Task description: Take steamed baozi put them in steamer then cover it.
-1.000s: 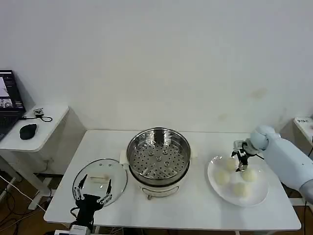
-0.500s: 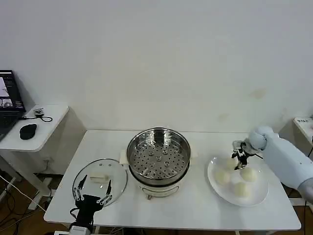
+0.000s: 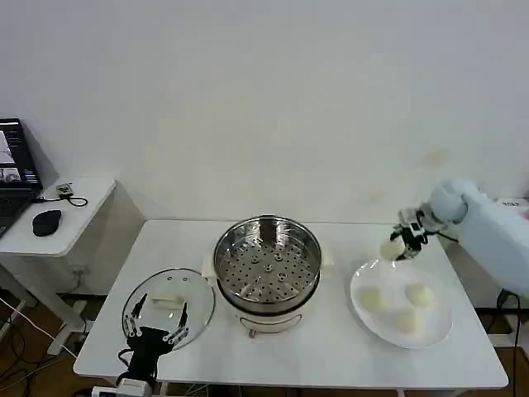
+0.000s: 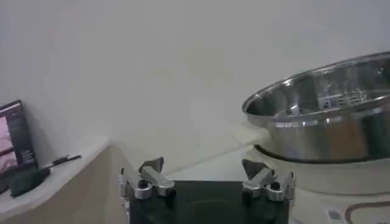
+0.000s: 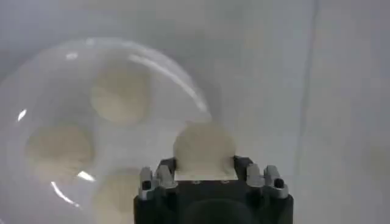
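Note:
My right gripper [image 3: 399, 246] is shut on one cream-white baozi [image 3: 390, 249] and holds it in the air above the far left rim of the white plate [image 3: 360, 313]. The right wrist view has that baozi [image 5: 203, 149] between the jaws of the right gripper [image 5: 204, 165], with three more baozi [image 5: 120, 95] on the plate [image 5: 177, 76] below. In the head view those three baozi [image 3: 373, 299] lie on the plate. The shiny steel steamer [image 3: 267, 269] with its perforated tray stands mid-table, uncovered. My left gripper [image 3: 154, 324] is open, parked at the glass lid [image 3: 169, 303].
The table's right edge lies just past the plate. A side table at the left carries a laptop [image 3: 16, 178] and a mouse [image 3: 47, 220]. From the left wrist, the steamer's wall [image 4: 329, 122] is seen on the far side of the left gripper [image 4: 206, 178].
My right gripper has risen from the plate with one baozi in it, moving up and toward the back. Three baozi stay on the plate. The left arm has not moved.

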Action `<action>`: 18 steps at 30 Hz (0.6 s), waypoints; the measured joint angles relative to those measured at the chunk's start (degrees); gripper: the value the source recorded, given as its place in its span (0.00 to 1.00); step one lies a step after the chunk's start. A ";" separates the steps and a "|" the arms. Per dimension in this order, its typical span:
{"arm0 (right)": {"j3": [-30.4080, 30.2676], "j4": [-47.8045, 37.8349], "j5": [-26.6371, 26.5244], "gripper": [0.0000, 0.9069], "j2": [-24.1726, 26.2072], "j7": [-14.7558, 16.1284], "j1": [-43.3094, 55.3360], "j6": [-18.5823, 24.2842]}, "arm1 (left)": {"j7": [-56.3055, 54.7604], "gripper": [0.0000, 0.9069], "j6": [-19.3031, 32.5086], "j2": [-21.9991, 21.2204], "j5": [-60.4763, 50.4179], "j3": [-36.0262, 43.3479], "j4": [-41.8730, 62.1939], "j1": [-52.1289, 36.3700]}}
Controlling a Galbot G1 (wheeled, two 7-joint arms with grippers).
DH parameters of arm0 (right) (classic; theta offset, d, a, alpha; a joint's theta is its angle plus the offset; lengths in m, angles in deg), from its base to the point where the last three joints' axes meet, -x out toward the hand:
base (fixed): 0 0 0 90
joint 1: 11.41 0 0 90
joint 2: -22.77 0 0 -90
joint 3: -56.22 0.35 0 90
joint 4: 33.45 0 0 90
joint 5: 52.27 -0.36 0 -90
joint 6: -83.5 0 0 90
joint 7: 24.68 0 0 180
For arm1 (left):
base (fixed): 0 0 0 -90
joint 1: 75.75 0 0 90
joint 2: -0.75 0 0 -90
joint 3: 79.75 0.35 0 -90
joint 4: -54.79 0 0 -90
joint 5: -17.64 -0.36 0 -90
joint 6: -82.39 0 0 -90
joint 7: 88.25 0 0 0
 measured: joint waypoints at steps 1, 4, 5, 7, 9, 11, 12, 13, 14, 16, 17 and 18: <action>-1.07 0.23 -0.70 0.71 -0.56 -0.02 1.48 0.00 | 0.01 1.00 -0.02 0.08 0.06 -0.10 0.00 -0.02; -3.76 0.77 -2.59 0.71 -2.58 -0.12 5.18 0.07 | 0.08 1.00 -0.10 0.15 0.36 -0.48 0.00 0.05; -4.59 0.95 -3.16 0.71 -3.36 -0.19 6.24 0.13 | 0.11 1.00 -0.13 0.15 0.55 -0.65 0.05 0.12; -6.13 1.43 -4.44 0.71 -5.26 -0.49 8.12 0.37 | 0.20 1.00 -0.21 0.16 0.85 -0.90 0.13 0.29; -7.47 2.05 -5.55 0.71 -7.53 -0.77 9.46 0.59 | 0.34 1.00 -0.43 0.34 1.35 -1.30 0.22 0.56; -8.58 2.59 -6.28 0.71 -9.65 -1.02 10.47 0.87 | 0.59 1.00 -0.71 0.57 2.19 -1.68 0.22 0.79; -9.16 2.84 -6.67 0.71 -10.87 -1.16 10.91 1.05 | 0.68 1.00 -0.88 0.69 2.77 -1.89 0.16 0.92; -9.62 2.97 -7.02 0.71 -11.89 -1.25 11.28 1.20 | 0.83 1.00 -1.15 0.83 3.66 -2.13 0.00 1.11; -10.08 2.99 -7.33 0.71 -12.83 -1.36 11.62 1.42 | 0.96 1.00 -1.38 0.93 4.62 -2.36 -0.19 1.26; -11.09 3.01 -8.03 0.71 -14.91 -1.67 12.12 2.04 | 1.09 1.00 -1.94 0.96 7.00 -2.85 -0.57 1.55; -11.55 3.02 -8.32 0.71 -15.85 -1.83 12.26 2.43 | 1.10 1.00 -2.14 0.89 8.17 -3.08 -0.76 1.71; -12.07 2.97 -8.49 0.71 -16.87 -2.01 12.40 2.93 | 1.12 1.00 -2.25 0.79 9.28 -3.28 -0.93 1.84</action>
